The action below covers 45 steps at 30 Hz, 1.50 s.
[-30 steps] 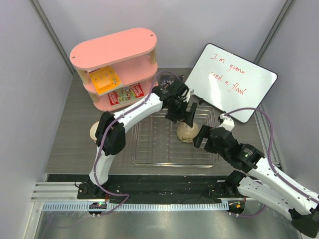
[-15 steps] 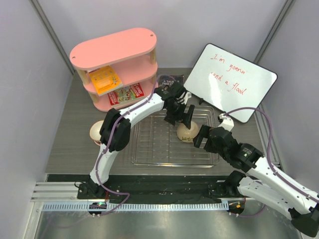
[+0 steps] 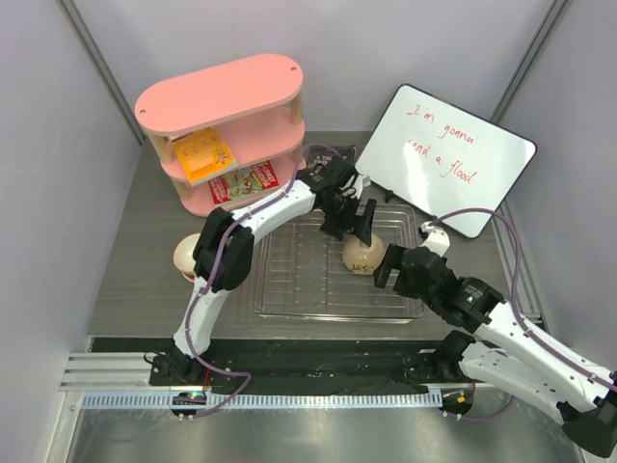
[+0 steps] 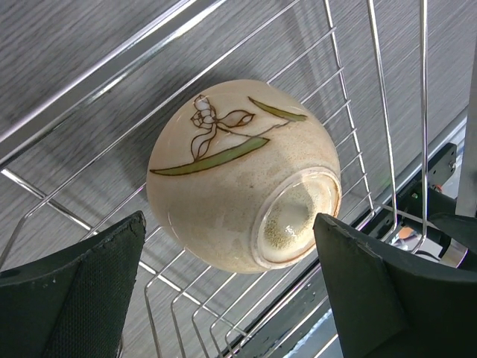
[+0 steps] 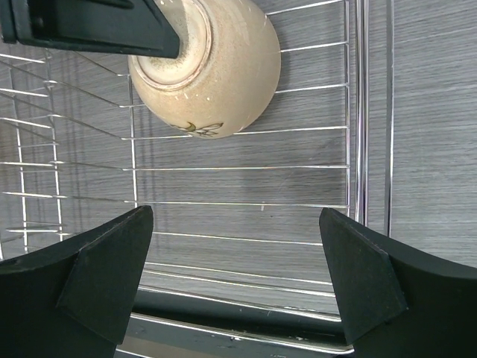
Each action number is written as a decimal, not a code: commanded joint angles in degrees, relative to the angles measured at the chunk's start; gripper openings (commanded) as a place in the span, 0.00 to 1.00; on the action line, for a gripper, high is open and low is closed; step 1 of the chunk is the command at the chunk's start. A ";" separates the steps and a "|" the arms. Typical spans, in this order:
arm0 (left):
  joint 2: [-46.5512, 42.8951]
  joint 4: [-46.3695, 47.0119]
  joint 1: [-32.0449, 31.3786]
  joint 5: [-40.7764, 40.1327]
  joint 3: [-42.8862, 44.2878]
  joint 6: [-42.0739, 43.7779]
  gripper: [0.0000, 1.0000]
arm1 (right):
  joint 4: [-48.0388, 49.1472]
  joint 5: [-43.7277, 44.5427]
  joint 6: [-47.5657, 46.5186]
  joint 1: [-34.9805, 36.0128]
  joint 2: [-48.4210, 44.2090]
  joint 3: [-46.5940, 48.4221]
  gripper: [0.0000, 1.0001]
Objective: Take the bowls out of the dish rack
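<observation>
The whiteboard [image 3: 445, 159] at the far right carries red handwriting that reads "I'm gonna send a flood". On the pink shelf unit [image 3: 224, 96] at the far left lie one yellow packet [image 3: 203, 152] and one red packet [image 3: 243, 180]. Their print is too small to read.

One beige bowl [image 3: 364, 256] lies upside down in the dish rack [image 3: 299, 285], in its right part near the far side. On its side it has a painted flower with green leaves, which shows in the left wrist view. The left gripper [image 3: 355, 224] hangs directly over this bowl with its jaws spread wide. The fingers are still above the bowl, and I see no clamping. The right gripper [image 3: 384, 268] is just beside the bowl, on the near right. Its jaws are also wide and there is nothing between them; in the right wrist view the bowl lies beyond its fingertips.

A second pale bowl [image 3: 185, 257] stands on the table [image 3: 135, 280] to the left of the rack, partly hidden by the left arm. So I count two bowls, one rack, one whiteboard and one shelf unit.
</observation>
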 commanded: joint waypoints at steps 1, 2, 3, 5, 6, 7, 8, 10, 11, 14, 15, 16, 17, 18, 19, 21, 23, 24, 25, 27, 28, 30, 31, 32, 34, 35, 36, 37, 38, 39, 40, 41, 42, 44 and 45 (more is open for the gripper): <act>2.88 1.40 0.60 0.65 -1.14 1.13 0.93 | 2.23 1.07 -0.29 -0.15 0.25 -0.43 1.00; 3.32 1.14 0.60 0.65 -0.88 1.22 0.93 | 2.41 1.07 -0.20 -0.15 0.25 -0.61 1.00; 3.41 0.79 0.69 0.47 -0.70 1.31 0.93 | 2.59 0.99 -0.20 -0.15 0.25 -0.70 1.00; 3.93 -0.53 0.69 -0.75 0.09 1.31 0.92 | 2.85 0.81 0.06 -0.15 0.25 -0.96 1.00; 3.85 -1.14 0.60 -1.28 0.27 1.31 0.92 | 2.85 0.81 -0.02 -0.15 0.33 -0.96 1.00; 3.59 -1.41 0.42 -1.81 0.09 1.31 0.92 | 2.94 0.81 0.06 -0.15 0.25 -1.13 1.00; 3.32 -1.41 0.42 -2.68 -0.60 0.96 0.92 | 3.03 0.81 0.06 -0.15 0.25 -1.14 1.00; 2.53 -1.50 -0.02 -4.00 -1.14 0.60 0.91 | 3.20 0.81 0.15 -0.15 0.33 -1.31 1.00; 2.36 -1.59 -0.54 -5.31 -1.75 0.17 0.91 | 3.29 0.72 0.24 -0.15 0.34 -1.40 1.00; 2.00 -2.12 -2.12 -5.95 -2.10 0.08 0.90 | 3.46 0.55 0.41 -0.24 0.25 -1.49 1.00; 1.74 -1.77 -2.56 -5.60 -2.63 0.08 0.90 | 3.47 0.54 0.41 -0.15 0.25 -1.49 1.00; 1.57 -1.33 -2.91 -5.07 -3.07 0.08 0.90 | 3.47 0.54 0.41 -0.24 0.16 -1.49 1.00; 1.13 -0.71 -3.53 -4.63 -3.59 -0.10 0.89 | 3.47 0.54 0.41 -0.15 -0.01 -1.49 1.00; 0.86 0.51 -3.79 -3.84 -4.91 -0.71 0.89 | 3.47 0.54 0.41 -0.15 -0.10 -1.58 1.00; 0.17 1.04 -3.97 -3.57 -5.35 -1.06 0.89 | 3.38 0.46 0.41 -0.15 -0.28 -1.58 1.00; -0.37 1.92 -4.41 -3.39 -6.41 -1.76 0.89 | 3.38 0.46 0.50 -0.15 -0.63 -1.75 1.00; -0.89 2.02 -4.76 -3.31 -6.94 -1.77 0.89 | 3.29 0.63 0.59 -0.15 -0.81 -1.75 1.00; -0.98 2.36 -4.85 -3.22 -7.11 -1.94 0.89 | 3.29 0.63 0.68 -0.15 -0.89 -1.75 1.00; -1.42 2.80 -5.02 -2.61 -7.64 -2.21 0.89 | 3.38 0.55 0.59 -0.15 -0.90 -1.75 1.00; -1.77 4.30 -5.11 -0.68 -8.34 -2.73 0.89 | 3.38 0.54 0.59 -0.15 -0.81 -1.66 1.00; -1.95 4.74 -5.20 -0.15 -8.69 -2.82 0.89 | 3.38 0.63 0.50 -0.15 -0.81 -1.66 1.00; -1.78 5.27 -5.29 -1.36 -8.87 -3.61 0.89 | 3.29 0.72 0.50 -0.15 -0.72 -1.49 1.00; -1.34 4.75 -5.38 -2.68 -7.92 -3.79 0.89 | 3.20 0.72 0.50 -0.15 -0.72 -1.66 1.00; -0.90 2.30 -5.47 -4.61 -7.12 -4.05 0.89 | 3.29 0.81 0.33 -0.06 -0.63 -1.58 1.00; -0.11 -0.61 -5.47 -9.27 -4.32 -5.72 0.89 | 3.29 0.98 0.41 -0.15 -0.37 -1.66 1.00; 0.68 -3.49 -5.47 -10.15 -3.52 -6.51 0.89 | 3.20 0.90 0.41 -0.15 -0.37 -1.66 1.00; 0.86 -4.22 -5.47 -10.68 -3.08 -7.12 0.88 | 3.20 0.98 0.50 -0.15 -0.11 -1.58 1.00; 0.86 -5.01 -5.64 -11.39 -2.81 -8.44 0.88 | 3.20 0.98 0.42 -0.15 0.07 -1.66 1.00; 0.51 -5.10 -5.73 -11.83 -3.16 -9.06 0.88 | 3.29 1.25 0.41 -0.24 0.16 -1.58 1.00; 0.25 -4.93 -6.08 -12.53 -3.33 -9.32 0.89 | 3.38 1.25 0.50 -0.15 0.42 -1.49 1.00; 0.16 -4.49 -6.08 -13.41 -3.60 -10.11 0.89 | 3.29 1.33 0.42 -0.15 0.60 -1.40 1.00; 0.59 -3.97 -6.08 -13.50 -4.30 -10.38 0.90 | 3.38 1.25 0.41 -0.15 0.69 -1.23 1.00; 1.12 -3.44 -6.08 -13.24 -4.30 -10.38 0.90 | 3.55 1.07 0.24 -0.15 0.86 -1.05 1.00; 3.39 -3.35 -6.08 -11.31 -3.78 -10.38 0.89 | 3.47 0.81 -0.02 -0.06 1.30 -0.61 1.00; 3.93 -2.91 -6.08 -10.70 -3.78 -10.38 0.89 | 3.47 0.81 -0.11 -0.15 1.30 -0.52 1.00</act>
